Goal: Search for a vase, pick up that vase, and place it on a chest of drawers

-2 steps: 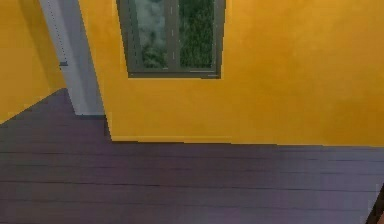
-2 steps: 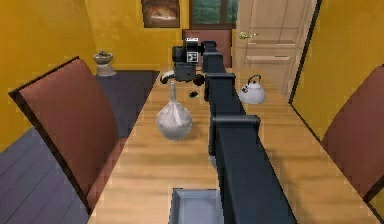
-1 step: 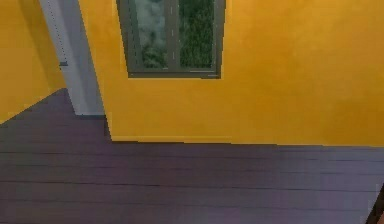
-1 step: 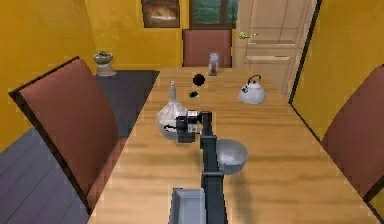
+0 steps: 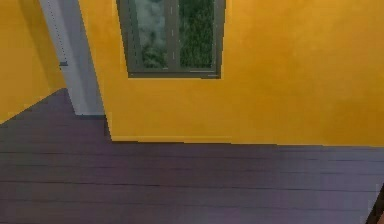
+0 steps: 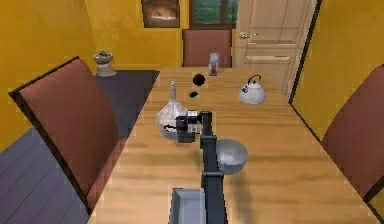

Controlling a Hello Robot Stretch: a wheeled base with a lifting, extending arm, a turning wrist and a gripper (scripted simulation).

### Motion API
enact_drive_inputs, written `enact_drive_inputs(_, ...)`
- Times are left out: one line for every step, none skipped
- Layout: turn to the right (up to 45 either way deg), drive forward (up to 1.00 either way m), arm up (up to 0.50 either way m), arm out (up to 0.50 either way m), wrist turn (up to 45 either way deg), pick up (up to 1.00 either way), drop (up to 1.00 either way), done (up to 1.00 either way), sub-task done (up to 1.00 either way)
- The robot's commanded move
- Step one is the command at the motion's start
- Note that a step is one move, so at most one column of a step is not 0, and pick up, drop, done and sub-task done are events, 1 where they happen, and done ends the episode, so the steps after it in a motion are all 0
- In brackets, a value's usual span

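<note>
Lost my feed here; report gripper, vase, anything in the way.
Gripper at white vase on table; cannot tell whether it holds anything. Vase upright on tabletop. Grey bowl beside arm, kettle beyond.

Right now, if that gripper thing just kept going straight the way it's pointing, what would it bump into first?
Probably the white vase: it stands on the wooden table right at the far end of the gripper. Whether they already touch I cannot tell, since depth is unclear here.
</note>
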Motion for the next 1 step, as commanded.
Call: enact_drive_inputs(0.0,0.00,0.10,0.00,0.0,0.00,0.00,0.00,0.00)
